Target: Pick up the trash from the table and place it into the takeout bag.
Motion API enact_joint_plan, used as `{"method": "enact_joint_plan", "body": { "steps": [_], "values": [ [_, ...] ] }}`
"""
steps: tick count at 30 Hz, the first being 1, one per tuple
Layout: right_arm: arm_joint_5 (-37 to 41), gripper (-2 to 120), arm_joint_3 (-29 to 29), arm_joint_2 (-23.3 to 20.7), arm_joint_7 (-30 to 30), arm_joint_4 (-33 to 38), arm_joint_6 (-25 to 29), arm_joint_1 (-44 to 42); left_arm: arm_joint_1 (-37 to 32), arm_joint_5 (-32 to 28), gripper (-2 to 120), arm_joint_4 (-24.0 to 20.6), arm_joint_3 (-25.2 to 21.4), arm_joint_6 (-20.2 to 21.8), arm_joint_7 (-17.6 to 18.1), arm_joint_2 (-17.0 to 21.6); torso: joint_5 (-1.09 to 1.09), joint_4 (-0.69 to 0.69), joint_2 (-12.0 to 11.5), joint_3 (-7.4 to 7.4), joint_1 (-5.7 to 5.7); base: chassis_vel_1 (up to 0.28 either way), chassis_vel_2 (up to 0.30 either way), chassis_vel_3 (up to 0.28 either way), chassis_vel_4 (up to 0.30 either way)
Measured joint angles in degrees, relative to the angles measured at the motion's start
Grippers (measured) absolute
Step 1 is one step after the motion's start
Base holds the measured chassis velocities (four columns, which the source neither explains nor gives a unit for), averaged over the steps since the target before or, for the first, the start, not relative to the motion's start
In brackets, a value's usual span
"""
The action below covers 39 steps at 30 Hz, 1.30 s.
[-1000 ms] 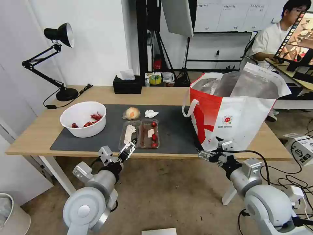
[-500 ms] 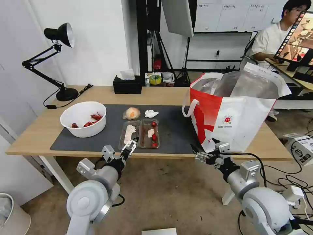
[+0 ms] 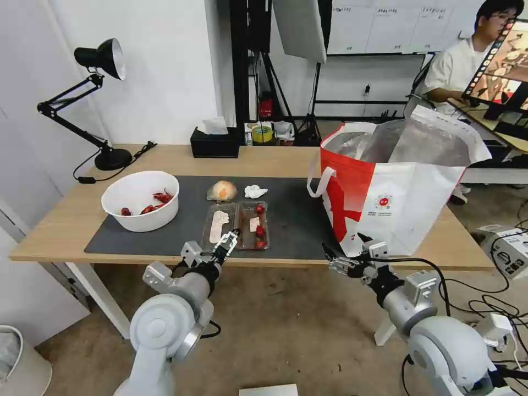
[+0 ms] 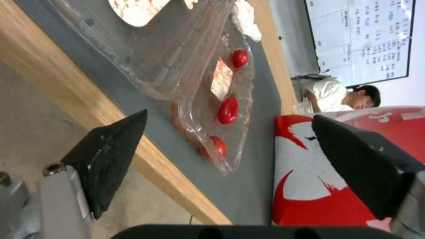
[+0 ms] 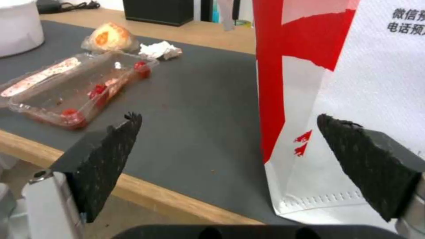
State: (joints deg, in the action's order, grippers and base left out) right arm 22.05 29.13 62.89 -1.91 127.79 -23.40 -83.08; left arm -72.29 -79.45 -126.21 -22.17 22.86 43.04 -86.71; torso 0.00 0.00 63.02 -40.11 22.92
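Note:
The clear hinged tray (image 3: 235, 224) with red scraps lies open on the dark mat (image 3: 297, 220) of the table (image 3: 275, 159). Behind it sit the orange-tinted wad (image 3: 221, 191) and the crumpled tissue (image 3: 254, 191); the white bowl (image 3: 141, 199) with red shells stands to the left. The takeout bag (image 3: 396, 187) stands open on the right. My left gripper (image 3: 228, 242) is open at the tray's near edge; in the left wrist view it (image 4: 230, 116) frames the tray (image 4: 186, 66). My right gripper (image 3: 335, 261) hangs open by the table's front edge, near the bag's lower corner (image 5: 354, 66).
A black tissue box (image 3: 215, 143) sits at the table's back edge and a black desk lamp (image 3: 102, 110) at the back left. Cables and a white device (image 3: 509, 247) lie on the floor to the right. A bin (image 3: 16, 357) stands at the lower left.
My left arm has swung right and forward, bringing its open gripper up to the tray's near edge. The right gripper shifted slightly left, then held still.

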Motion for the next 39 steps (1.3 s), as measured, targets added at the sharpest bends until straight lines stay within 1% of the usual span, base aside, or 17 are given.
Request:
{"method": "enact_joint_plan", "body": {
  "steps": [13, 17, 29, 39],
  "values": [
    [-0.34, 100, 0.23, -0.02, -0.15, -0.59, 0.44, 0.12, 1.28, 0.16, 100, 2.21, 0.26, -0.45, 0.27, 0.18, 0.00, 0.00, 0.00, 0.00, 0.00, 0.000, 0.000, 0.000, 0.000],
    [-0.57, 100, 0.37, 0.17, -0.23, -1.05, 0.89, 0.23, 2.41, 0.31, 100, 3.10, 0.09, -0.85, 1.12, -0.28, 0.00, 0.00, 0.01, 0.00, 0.00, 0.000, 0.000, 0.000, 0.000],
    [-0.60, 100, 0.93, 0.02, -0.26, -1.10, 1.08, 0.19, 4.02, -0.10, 100, 4.83, -0.16, -0.98, 1.61, -0.12, 0.00, 0.00, 0.01, 0.00, 0.00, 0.000, 0.000, 0.000, 0.000],
    [-0.59, 100, 1.32, 0.02, -0.24, -1.03, 1.08, 0.02, 4.55, -1.26, 100, 5.13, -0.30, -0.96, 2.15, 0.06, 0.00, 0.00, 0.01, 0.00, 0.00, 0.000, 0.000, 0.000, 0.000]
  ]
}}
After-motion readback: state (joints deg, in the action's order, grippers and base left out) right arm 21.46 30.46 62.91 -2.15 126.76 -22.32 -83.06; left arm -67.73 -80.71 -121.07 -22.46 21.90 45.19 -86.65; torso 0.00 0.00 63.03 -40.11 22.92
